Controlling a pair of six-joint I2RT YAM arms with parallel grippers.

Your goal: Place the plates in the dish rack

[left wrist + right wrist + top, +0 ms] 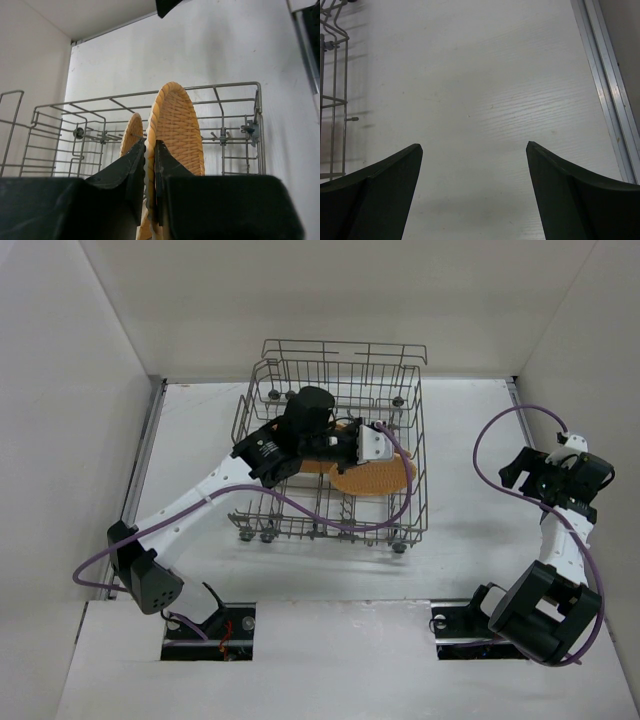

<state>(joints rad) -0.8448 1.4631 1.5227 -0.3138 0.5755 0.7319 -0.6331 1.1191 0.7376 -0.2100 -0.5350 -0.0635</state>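
The grey wire dish rack (417, 455) stands mid-table. My left arm reaches into it from the left. My left gripper (150, 144) is shut on the rim of an orange woven plate (177, 125), held on edge inside the rack. From above that plate (378, 480) leans near the rack's right side, just below the left gripper (384, 448). A second plate (132, 132) stands on edge just behind it, partly hidden by my fingers. My right gripper (474, 146) is open over bare table, right of the rack, and holds nothing; from above, the right gripper (518, 470) is seen there too.
White walls enclose the table at the back and both sides. A metal rail (605, 75) runs along the table's right edge. The rack's near corner (334, 75) shows at the left of the right wrist view. Purple cables (490, 465) loop off both arms.
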